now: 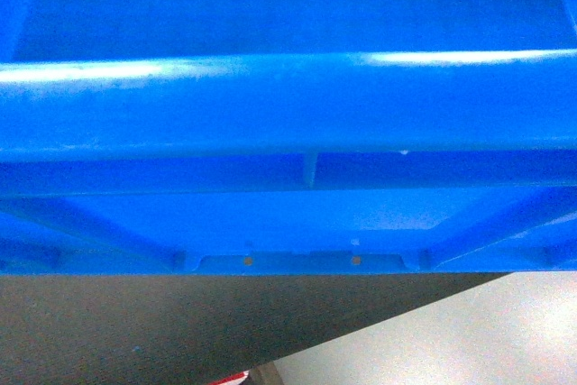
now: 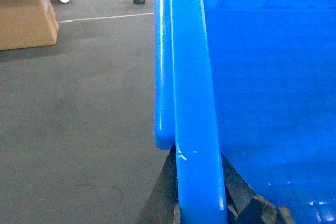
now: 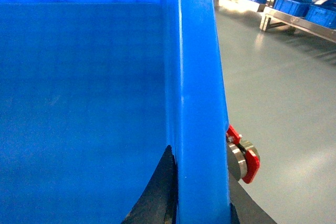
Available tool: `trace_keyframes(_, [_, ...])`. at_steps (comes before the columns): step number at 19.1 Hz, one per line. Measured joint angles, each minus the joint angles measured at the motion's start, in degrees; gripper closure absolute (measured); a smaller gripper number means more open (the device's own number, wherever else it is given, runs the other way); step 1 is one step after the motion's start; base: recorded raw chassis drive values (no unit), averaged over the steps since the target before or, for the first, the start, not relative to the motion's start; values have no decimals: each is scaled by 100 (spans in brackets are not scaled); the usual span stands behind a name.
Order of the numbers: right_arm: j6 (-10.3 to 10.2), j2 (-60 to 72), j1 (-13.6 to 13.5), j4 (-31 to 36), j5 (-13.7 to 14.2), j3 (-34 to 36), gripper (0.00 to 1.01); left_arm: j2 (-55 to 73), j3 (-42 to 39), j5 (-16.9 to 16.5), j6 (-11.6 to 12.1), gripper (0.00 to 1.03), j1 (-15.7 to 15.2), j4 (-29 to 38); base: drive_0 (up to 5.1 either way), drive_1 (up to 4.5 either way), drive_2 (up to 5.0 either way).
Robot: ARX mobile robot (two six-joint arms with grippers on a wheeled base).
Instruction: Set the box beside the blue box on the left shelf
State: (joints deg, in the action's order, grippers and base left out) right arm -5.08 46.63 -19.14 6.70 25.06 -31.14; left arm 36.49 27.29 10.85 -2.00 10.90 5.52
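The box [image 1: 288, 96] is a large bright blue crate that fills most of the head view, its thick rim and ribbed near wall close to the camera. My left gripper [image 2: 198, 192] is shut on the box's left rim [image 2: 194, 103], one dark finger [image 2: 164, 198] outside and one inside the wall. My right gripper [image 3: 202, 192] is shut on the box's right rim [image 3: 197, 87], its dark fingers [image 3: 157, 192] either side of the wall. The box hangs above the floor. The left shelf and the other blue box are out of view.
Dark floor [image 2: 79, 129] lies to the left, with a cardboard carton [image 2: 26, 17] and small items at the back. On the right, light grey floor [image 3: 283, 103], steel racks with shallow blue trays [image 3: 294, 1], and a red-and-metal caster [image 3: 244, 160] by the box.
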Motion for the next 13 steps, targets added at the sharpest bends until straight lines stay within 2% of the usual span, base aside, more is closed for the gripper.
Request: trace_keyframes(13, [9, -22, 0, -9, 15, 0, 92, -2, 0, -20, 11, 96, 0, -2, -154, -154, -154])
